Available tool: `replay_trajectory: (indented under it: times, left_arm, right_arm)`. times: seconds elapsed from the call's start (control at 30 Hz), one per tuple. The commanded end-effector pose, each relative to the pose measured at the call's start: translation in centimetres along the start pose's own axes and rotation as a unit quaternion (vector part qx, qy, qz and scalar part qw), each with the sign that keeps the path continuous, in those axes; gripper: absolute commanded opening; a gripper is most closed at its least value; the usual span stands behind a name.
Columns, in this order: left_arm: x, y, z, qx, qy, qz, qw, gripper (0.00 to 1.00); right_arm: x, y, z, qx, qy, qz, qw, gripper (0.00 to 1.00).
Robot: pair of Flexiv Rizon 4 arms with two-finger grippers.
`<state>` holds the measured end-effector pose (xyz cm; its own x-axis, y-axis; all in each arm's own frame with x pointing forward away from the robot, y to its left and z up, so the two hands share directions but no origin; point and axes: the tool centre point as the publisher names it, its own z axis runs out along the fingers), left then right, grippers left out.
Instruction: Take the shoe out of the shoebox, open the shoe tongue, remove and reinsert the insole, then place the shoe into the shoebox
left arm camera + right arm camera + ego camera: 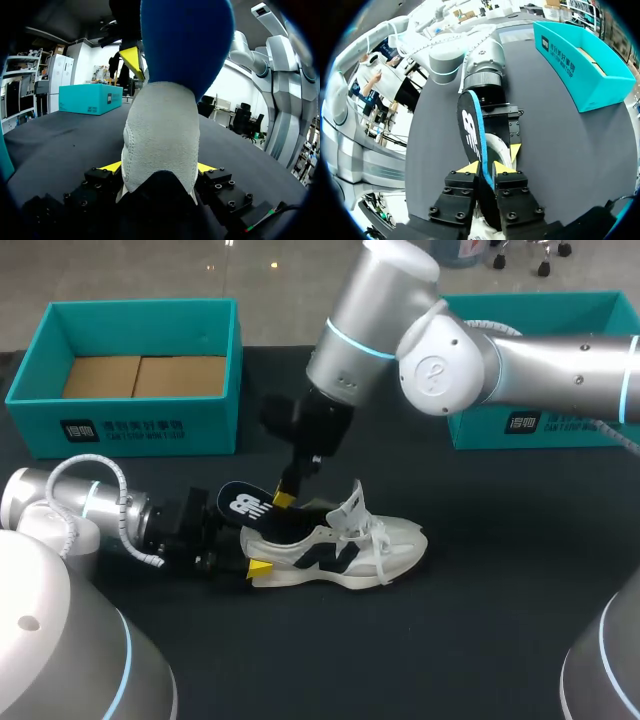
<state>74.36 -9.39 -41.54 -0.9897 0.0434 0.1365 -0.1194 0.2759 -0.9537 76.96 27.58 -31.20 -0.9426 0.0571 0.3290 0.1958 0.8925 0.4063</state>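
At table [480, 620] centre, the white shoe [345, 552] rests on its sole, toe toward 3 o'clock, with the teal shoebox [140, 307] well apart at 11 o'clock. The left gripper [159, 167] clamps the heel from both sides at 9 o'clock; the right gripper [486, 167] pinches the dark insole [469, 127], which protrudes from the shoe opening.

- The left gripper [159, 168] sits low in the view. Its two yellow tips press the shoe [160, 135] at the heel, one from each side.
- The shoe's pale grey heel stands upright on the dark tabletop [60, 145], facing the camera.
- A blue insole [185, 40] rises out of the shoe above the heel.
- The right gripper [144, 62] comes down beside the insole. One yellow fingertip [132, 60] lies against the insole's edge, and the other is hidden.
- A teal shoebox [90, 98] stands well ahead on the tabletop.
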Motion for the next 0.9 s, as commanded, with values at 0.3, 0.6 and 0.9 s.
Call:
replay_trajectory:
  times: [0.3,0.6,0.9]
  left_arm:
    - [0.0,0.4,0.1,0.0,-0.001,-0.001,1.0,0.0]
    - [0.0,0.4,0.1,0.0,-0.001,-0.001,1.0,0.0]
    - [0.0,0.4,0.1,0.0,-0.001,-0.001,1.0,0.0]
  right_arm:
    - [-1.2,-1.1,0.7,-0.032,0.051,0.011,0.998,0.35]
    - [-0.4,-2.3,1.3,-0.037,0.074,0.014,0.996,0.33]
    - [0.1,-2.1,1.6,-0.045,0.071,0.019,0.996,0.0]
